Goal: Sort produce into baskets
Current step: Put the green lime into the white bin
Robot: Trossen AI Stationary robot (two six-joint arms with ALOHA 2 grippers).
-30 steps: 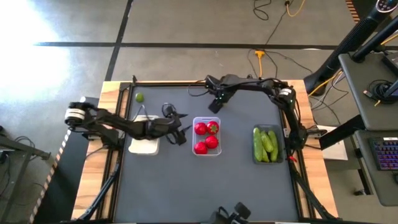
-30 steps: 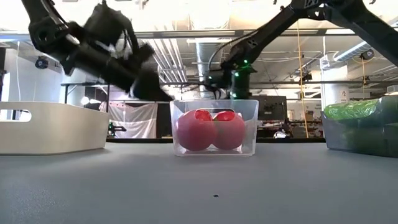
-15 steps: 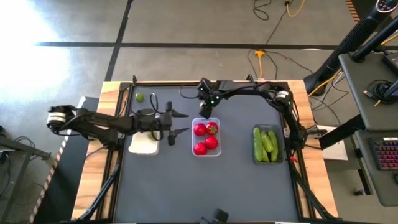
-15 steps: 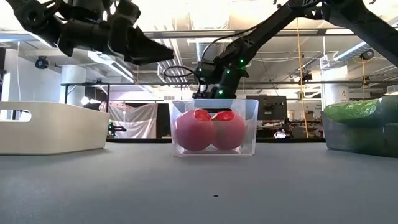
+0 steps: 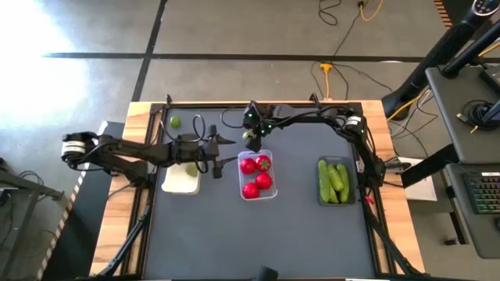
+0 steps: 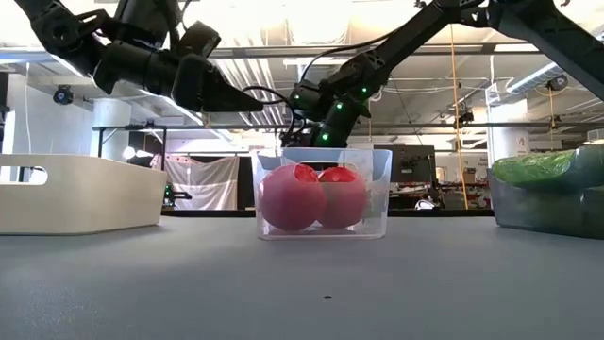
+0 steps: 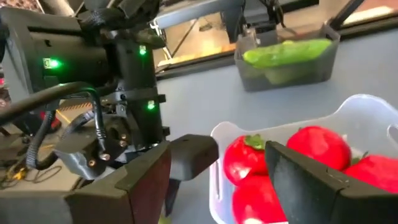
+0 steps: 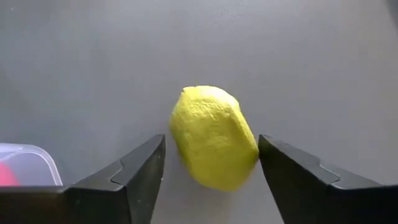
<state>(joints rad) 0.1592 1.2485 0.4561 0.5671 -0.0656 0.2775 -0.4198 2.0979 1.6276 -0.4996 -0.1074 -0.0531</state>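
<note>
A yellow-green lime [image 8: 214, 137] lies on the dark table just beyond the far left corner of the clear tray [image 5: 268, 193]. My right gripper [image 5: 251, 138] points down over the lime, open, with one finger on either side of it; I cannot tell whether they touch it. The clear tray holds four red fruits [image 5: 251, 176]. My left gripper [image 5: 217, 150] hovers open and empty between the white tray [image 5: 176, 184] and the clear tray. The dark grey tray [image 5: 350, 195] holds green cucumbers [image 5: 334, 179]. Another lime [image 5: 176, 122] lies at the far left of the table.
A pale-green fruit [image 5: 191, 168] shows in the white tray beside my left arm. The two grippers are close together near the clear tray's far left corner. The dark table top [image 5: 258, 234] toward the near edge is open.
My right gripper has gone toward the table's left edge and over the lime. My left gripper has risen. The clear tray has shifted slightly toward the near edge.
</note>
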